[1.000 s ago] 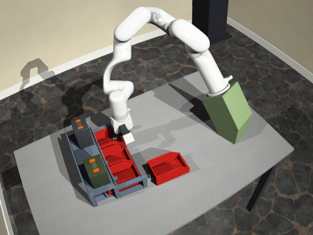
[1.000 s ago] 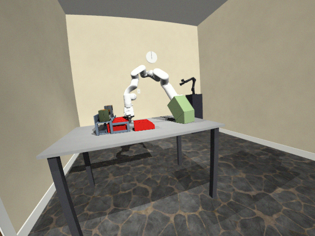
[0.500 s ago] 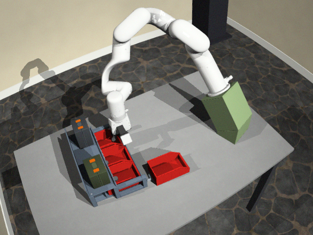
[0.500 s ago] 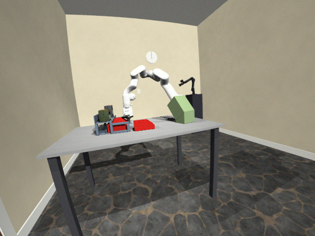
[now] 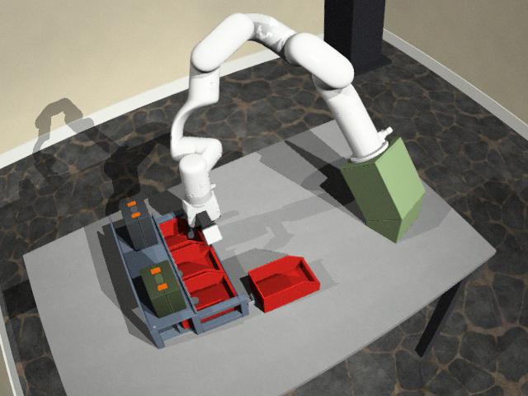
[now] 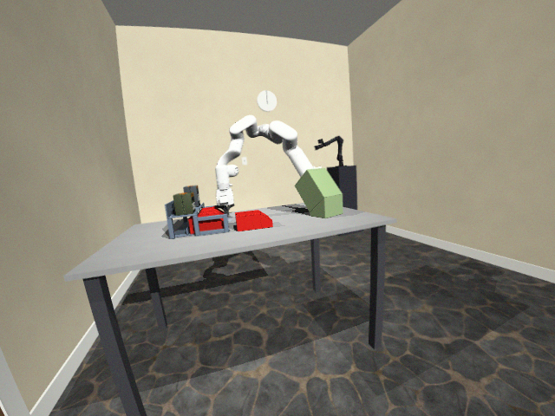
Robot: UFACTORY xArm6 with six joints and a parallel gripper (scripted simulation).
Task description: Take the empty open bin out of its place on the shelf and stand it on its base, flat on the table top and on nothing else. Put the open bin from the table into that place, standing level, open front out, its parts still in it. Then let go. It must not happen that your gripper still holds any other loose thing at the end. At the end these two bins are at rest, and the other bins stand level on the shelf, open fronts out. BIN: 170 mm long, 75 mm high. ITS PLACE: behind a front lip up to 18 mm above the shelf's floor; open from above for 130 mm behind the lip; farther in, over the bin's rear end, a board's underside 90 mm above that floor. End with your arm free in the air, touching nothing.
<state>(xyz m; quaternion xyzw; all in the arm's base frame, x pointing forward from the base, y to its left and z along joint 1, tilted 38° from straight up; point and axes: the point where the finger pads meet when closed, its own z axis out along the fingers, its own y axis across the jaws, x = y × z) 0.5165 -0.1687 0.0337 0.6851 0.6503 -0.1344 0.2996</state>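
White arm (image 5: 200,85) arches down; its jaws (image 5: 191,230), open and holding nothing, dip into the rearmost red bin (image 5: 176,233) on the shelf (image 5: 158,337). Well to the side of the jaws, another red bin (image 5: 283,282) sits on the tabletop (image 5: 384,272); its contents are unclear.

The top view looks down steeply from high above the counter (image 5: 384,307), near enough that the hand (image 5: 192,228) sits left of centre. The exterior view stands far back at about counter height (floor and walls fill most of it), facing the back wall. Both share the counter around the hand (image 6: 225,206).
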